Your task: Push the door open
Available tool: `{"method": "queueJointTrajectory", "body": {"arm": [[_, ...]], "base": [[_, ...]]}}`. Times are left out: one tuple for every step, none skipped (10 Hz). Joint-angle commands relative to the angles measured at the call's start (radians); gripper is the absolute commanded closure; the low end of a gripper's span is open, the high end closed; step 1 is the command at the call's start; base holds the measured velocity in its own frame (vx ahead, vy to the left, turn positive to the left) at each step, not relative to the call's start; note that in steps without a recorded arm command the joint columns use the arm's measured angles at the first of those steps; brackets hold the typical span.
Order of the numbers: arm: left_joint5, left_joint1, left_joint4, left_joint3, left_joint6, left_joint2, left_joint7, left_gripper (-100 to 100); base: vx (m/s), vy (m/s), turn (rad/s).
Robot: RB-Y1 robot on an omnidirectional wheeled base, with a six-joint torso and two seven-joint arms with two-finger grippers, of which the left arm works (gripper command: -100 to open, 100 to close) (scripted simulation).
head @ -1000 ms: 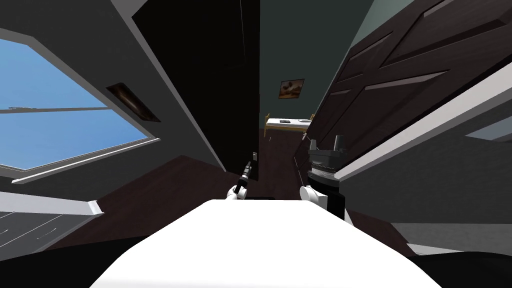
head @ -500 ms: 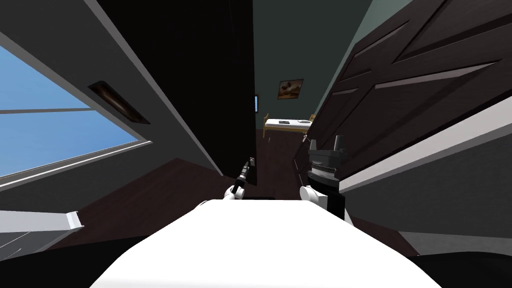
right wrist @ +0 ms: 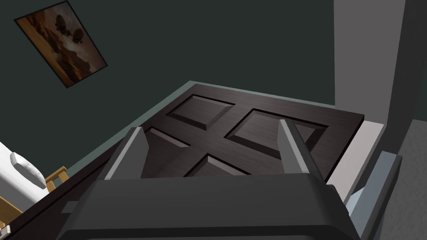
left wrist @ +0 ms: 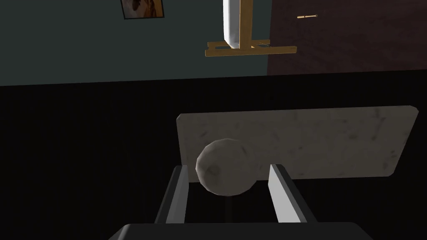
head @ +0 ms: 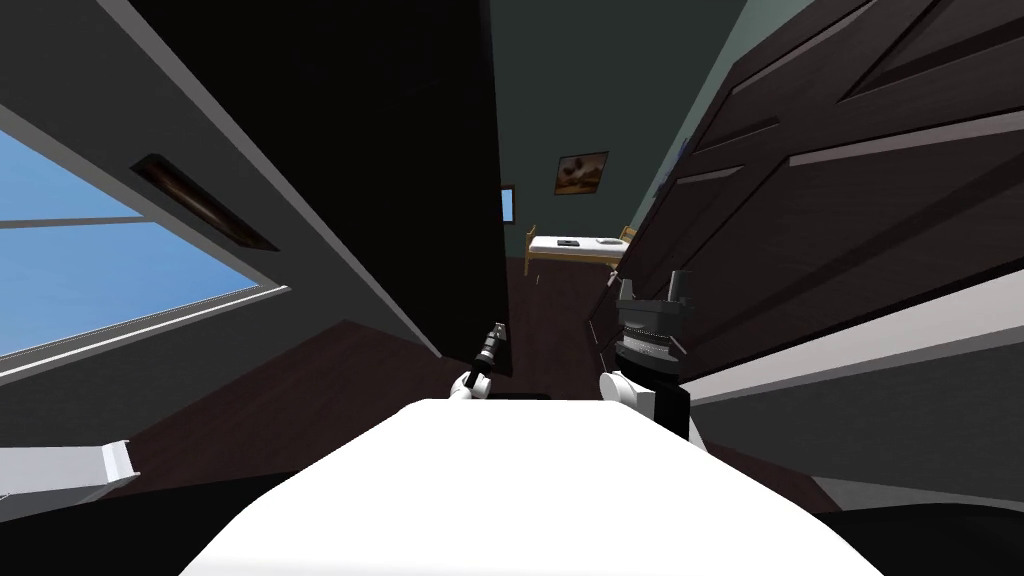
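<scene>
Left pincer [left wrist: 228, 166] spread wide around the round knob [left wrist: 225, 171], not squeezing. Right pincer [right wrist: 209, 125] open too. The dark door [head: 400, 200] looks stiff and heavy: best pushed near the knob's plate [left wrist: 333, 141].

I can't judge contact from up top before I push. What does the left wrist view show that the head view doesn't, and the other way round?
Left wrist view alone: a pale round door knob between the tips of the open left tool, with a pale rectangular plate behind it on a near-black door. Head view alone: a blue window, the right tool and a dark brown panelled door beside it. Both: the left tool, that near-black door, a white bed on a wooden frame and a framed brown picture on the dark green wall.
</scene>
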Motion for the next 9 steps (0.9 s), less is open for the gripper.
{"method": "queueJointTrajectory", "body": {"arm": [[0.000, 0.000, 0.000, 0.000, 0.002, 0.001, 0.000, 100], [0.000, 0.000, 0.000, 0.000, 0.002, 0.001, 0.000, 100], [0.000, 0.000, 0.000, 0.000, 0.002, 0.001, 0.000, 100], [0.000, 0.000, 0.000, 0.000, 0.002, 0.001, 0.000, 100], [0.000, 0.000, 0.000, 0.000, 0.002, 0.001, 0.000, 100], [0.006, 0.001, 0.002, 0.013, 0.004, 0.016, -0.004, 100], [0.009, 0.001, 0.002, 0.020, 0.004, 0.021, -0.006, 100], [0.012, 0.000, 0.002, 0.027, 0.004, 0.027, -0.008, 100], [0.016, 0.000, 0.003, 0.036, 0.004, 0.033, -0.011, 100]], "base": [[-0.036, 0.005, -0.010], [-0.023, 0.005, -0.002], [-0.014, 0.003, 0.004], [-0.009, 0.001, 0.003], [0.000, 0.000, 0.000], [0.091, -0.055, 0.013], [0.147, -0.067, 0.031], [0.141, -0.088, 0.032], [0.181, -0.087, 0.041]]}}
